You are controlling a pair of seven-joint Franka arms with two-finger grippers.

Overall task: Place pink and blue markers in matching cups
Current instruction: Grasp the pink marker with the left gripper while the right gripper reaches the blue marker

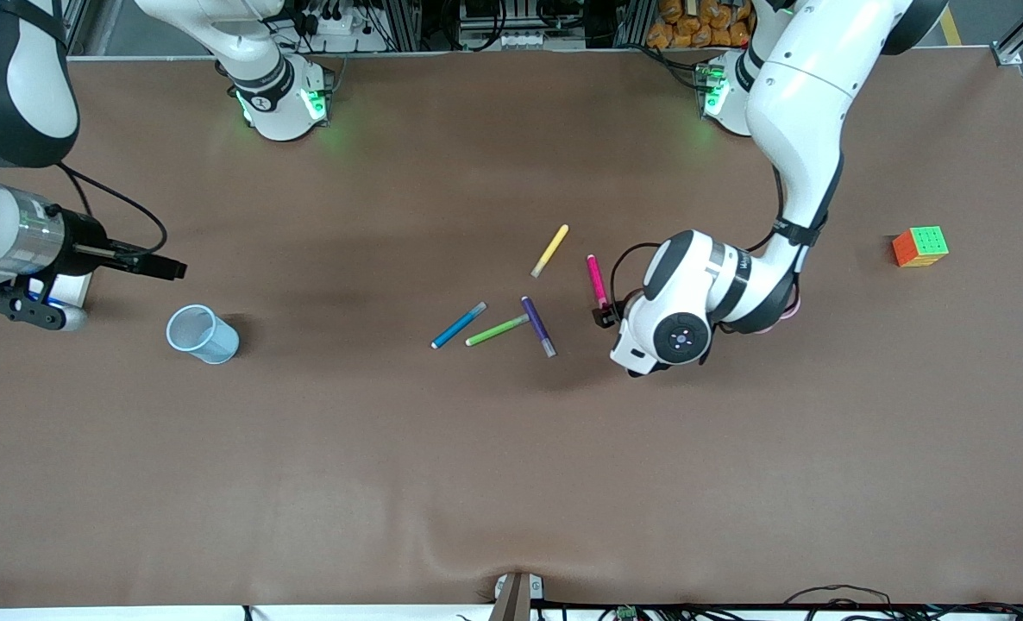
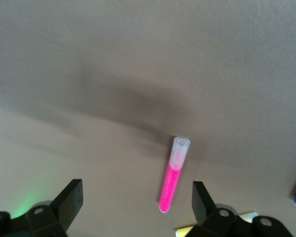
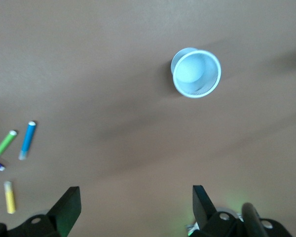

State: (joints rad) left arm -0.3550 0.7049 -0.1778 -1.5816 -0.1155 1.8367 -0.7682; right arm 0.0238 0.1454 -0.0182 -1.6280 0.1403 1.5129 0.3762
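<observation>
We see the left claw (image 2: pixel 138 207) spread wide and empty, hanging low over the pink marker (image 2: pixel 172 175), which lies flat on the bench (image 1: pixel 511 474) between the two fingers (image 2: pixel 71 200) without touching either, its pale cap pointing away from the claw. In the front view the pink marker (image 1: pixel 596 280) shows just beside the left arm's wrist. Near it lie the yellow pen (image 1: pixel 550 250), the purple pen (image 1: pixel 538 326), the green pen (image 1: pixel 496 330) and the blue marker (image 1: pixel 458 325), the blue one lying closest to the right arm's end of the bench. A pink rim peeks out from under the left arm; we cannot tell what it is. A colour cube (image 1: pixel 919 247) sits toward the left arm's end. The right claw (image 3: pixel 137 207) moves wide and empty above the bench near the pale blue cup (image 3: pixel 196 72), which stands upright and holds nothing at the right arm's end (image 1: pixel 203 334).
</observation>
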